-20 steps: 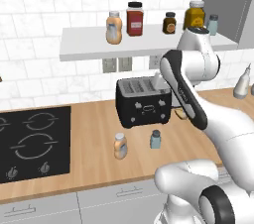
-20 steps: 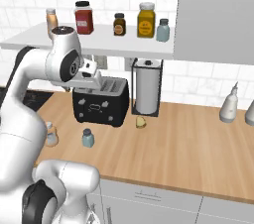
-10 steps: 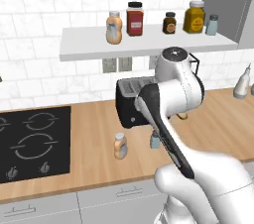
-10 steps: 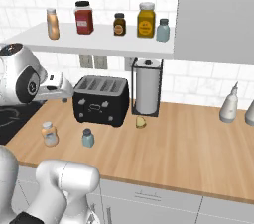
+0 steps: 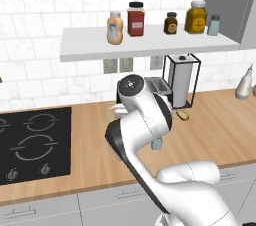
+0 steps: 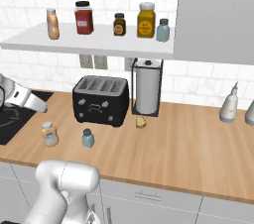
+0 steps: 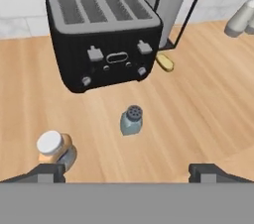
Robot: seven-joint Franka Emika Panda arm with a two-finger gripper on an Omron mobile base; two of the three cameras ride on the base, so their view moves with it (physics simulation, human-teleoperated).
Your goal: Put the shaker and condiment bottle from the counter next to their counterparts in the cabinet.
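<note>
Shaker (image 5: 157, 143) is how we label the small blue-grey thing that peeks out beside the arm's white elbow in the left base view, standing on the wooden counter (image 5: 215, 125) in front of the black toaster. Above it we see the cabinet (image 5: 145, 48), a flat white shelf carrying the matching bottle (image 5: 115, 27), a red jar (image 5: 135, 19), a small dark jar (image 5: 171, 23), an amber jar (image 5: 196, 17) and the matching shaker (image 5: 213, 25) at its right end. To the left the black cooktop (image 5: 30, 142) is set into the counter. In the right base view we see the shaker (image 6: 88, 138) upright in front of the black toaster (image 6: 101, 100), and the condiment bottle (image 6: 48, 133) near it on the left, the two apart. A small yellow piece of food (image 6: 141, 122) lies beside the toaster's right end, at the foot of the paper towel holder (image 6: 147, 86). In the hand view we look down on the shaker (image 7: 131, 120) with its dark holed cap, standing clear in front of the toaster (image 7: 104, 37), and on the condiment bottle (image 7: 53, 148) just above the left fingertip. The gripper (image 7: 127, 173) hangs above the counter with its fingers spread wide and nothing between them.
</note>
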